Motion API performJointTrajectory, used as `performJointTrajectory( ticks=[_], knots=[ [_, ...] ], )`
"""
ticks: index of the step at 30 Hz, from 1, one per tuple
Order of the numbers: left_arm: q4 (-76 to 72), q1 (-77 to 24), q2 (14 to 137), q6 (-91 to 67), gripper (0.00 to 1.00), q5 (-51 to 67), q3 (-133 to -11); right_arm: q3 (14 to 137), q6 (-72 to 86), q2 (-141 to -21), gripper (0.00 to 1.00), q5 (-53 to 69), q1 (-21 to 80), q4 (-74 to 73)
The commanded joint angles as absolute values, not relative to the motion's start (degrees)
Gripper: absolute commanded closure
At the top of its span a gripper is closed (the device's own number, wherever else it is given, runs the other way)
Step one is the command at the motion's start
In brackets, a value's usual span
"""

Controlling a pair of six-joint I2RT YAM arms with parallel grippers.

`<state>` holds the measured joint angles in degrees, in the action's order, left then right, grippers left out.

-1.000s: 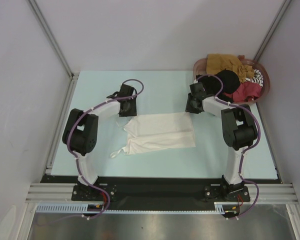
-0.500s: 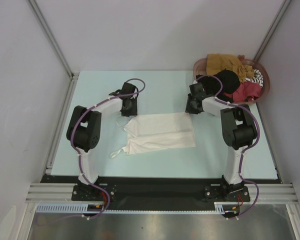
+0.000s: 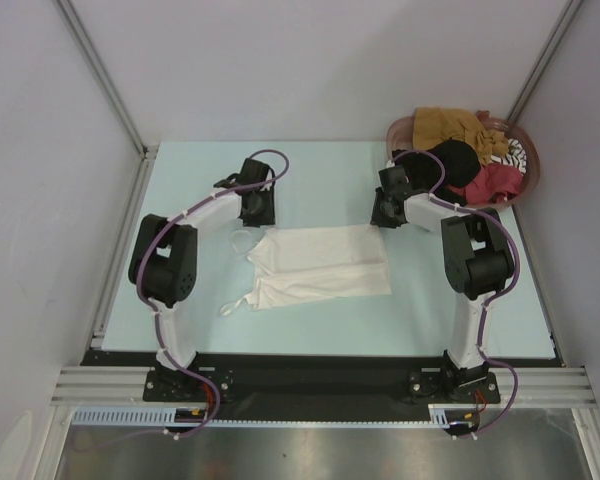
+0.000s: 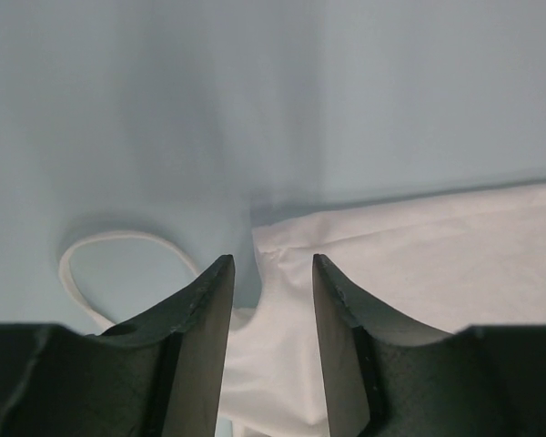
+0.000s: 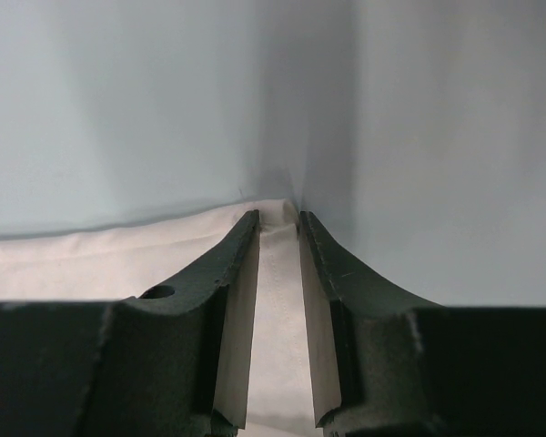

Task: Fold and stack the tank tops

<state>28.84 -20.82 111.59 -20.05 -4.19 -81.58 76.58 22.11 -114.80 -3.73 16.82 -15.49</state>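
A white tank top (image 3: 320,262) lies folded flat in the middle of the pale blue table (image 3: 195,290), a thin strap trailing at its near left. My left gripper (image 3: 257,218) hangs over its far left corner. In the left wrist view the left gripper (image 4: 271,266) is open; white cloth (image 4: 419,255) lies between the fingers without touching the left one, and a strap loop (image 4: 70,259) curls beside it. My right gripper (image 3: 385,220) is at the far right corner. The right gripper (image 5: 278,218) stands narrowly open, straddling the cloth's corner (image 5: 279,309).
A round reddish-brown basket (image 3: 533,172) sits at the far right corner, holding mustard (image 3: 448,124), black (image 3: 454,160), red (image 3: 497,181) and striped (image 3: 516,151) tank tops. Grey walls close in the table on the left, back and right.
My left gripper has drawn slightly toward the far side, its jaws a little narrower, and the strap loop beside it now shows more. The right arm has stayed put.
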Motion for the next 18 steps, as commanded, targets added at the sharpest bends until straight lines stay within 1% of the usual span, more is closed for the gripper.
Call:
performJointTrajectory(
  ticks=[1,3,5,9,10,15,18],
  knots=[
    [28.57,-20.39,109.95,-19.6,0.53,-2.2,-83.67,78.13,21.01,-114.96,0.71,-3.51,17.23,-14.5],
    [28.47,-20.39,111.79,-19.51,0.51,-1.85,-84.54,78.13,21.01,-114.96,0.71,-3.52,17.23,-14.68],
    [31.81,-20.39,115.46,-19.16,0.5,-1.67,-87.69,78.05,21.01,-114.87,0.7,-3.43,17.23,-14.59],
    [29.8,-20.22,114.88,-19.68,0.5,-1.06,-85.7,77.96,21.01,-114.79,0.71,-3.34,17.31,-14.59],
    [29.71,-20.04,114.87,-19.95,0.52,-0.71,-85.43,77.87,21.18,-114.7,0.71,-3.34,17.23,-14.59],
    [30.5,-19.6,115.84,-20.13,0.55,-0.44,-85.61,77.78,21.27,-114.52,0.71,-3.34,17.23,-14.5],
    [29.97,-19.34,115.75,-20.3,0.6,1.23,-84.99,77.78,21.18,-114.52,0.71,-3.25,17.23,-14.5]
  ],
)
